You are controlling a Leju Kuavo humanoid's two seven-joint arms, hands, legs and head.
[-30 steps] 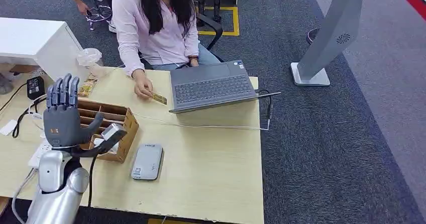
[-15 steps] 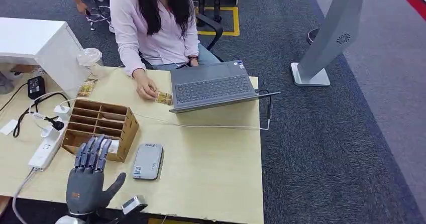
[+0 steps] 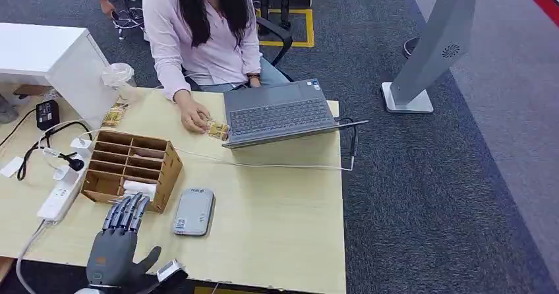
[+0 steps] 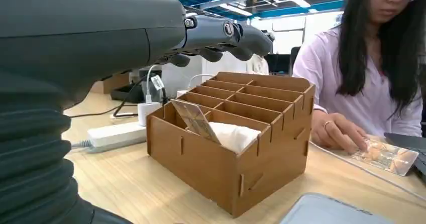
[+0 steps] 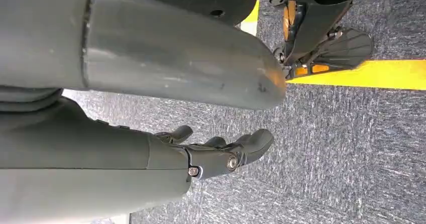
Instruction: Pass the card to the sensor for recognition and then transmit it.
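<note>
Card [image 4: 193, 119] leans in the near corner slot of the wooden box [image 3: 132, 169], next to a white wad [image 4: 233, 134] — nothing has been picked up, so pick, scan and handover all seem left to do. Left hand [image 3: 117, 241] hovers just short of the box, fingers spread and empty. Sensor [image 3: 193, 211] lies beside the box. Right hand [image 5: 221, 151] hangs over carpet, fingers loosely curled, probably holding nothing. Person [image 3: 198, 30] holds another card [image 3: 216, 129] by the laptop [image 3: 280, 113].

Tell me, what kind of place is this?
Probably an office or lab: a person sits at a desk with a laptop, on grey carpet.
</note>
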